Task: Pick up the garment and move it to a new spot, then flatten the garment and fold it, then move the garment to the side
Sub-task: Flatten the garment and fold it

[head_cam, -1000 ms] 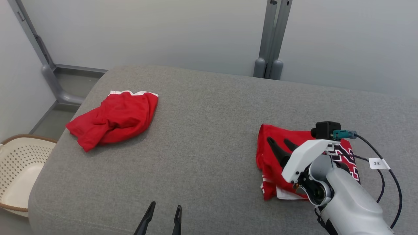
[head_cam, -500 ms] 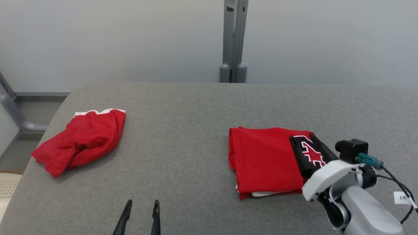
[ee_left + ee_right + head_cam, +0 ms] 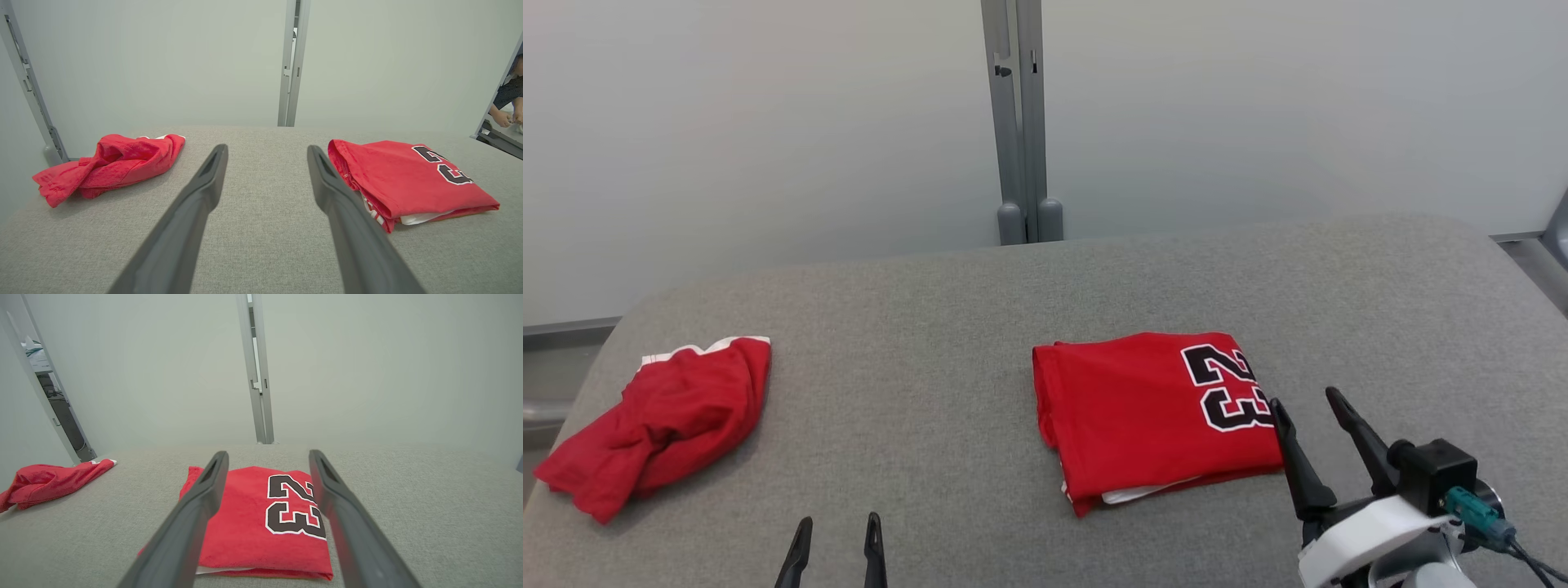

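Note:
A folded red jersey [image 3: 1152, 412] with a black "23" lies flat on the grey padded table [image 3: 947, 327], right of centre; it also appears in both wrist views [image 3: 408, 179] [image 3: 261, 518]. My right gripper [image 3: 1305, 400] is open, empty, just off the jersey's right edge and clear of it. A crumpled red garment [image 3: 654, 425] with white trim lies at the far left [image 3: 110, 163] [image 3: 49, 479]. My left gripper [image 3: 839, 523] is open and empty at the table's near edge, between the two garments [image 3: 267, 149].
A grey vertical post [image 3: 1017, 122] stands behind the table against the pale wall. A person's arm [image 3: 506, 106] shows through a gap at the far right of the left wrist view. Bare grey padding lies between the two garments.
The head camera has swung to the right, shifting the whole picture left. My right gripper has pulled back off the folded jersey toward its right edge, uncovering the number.

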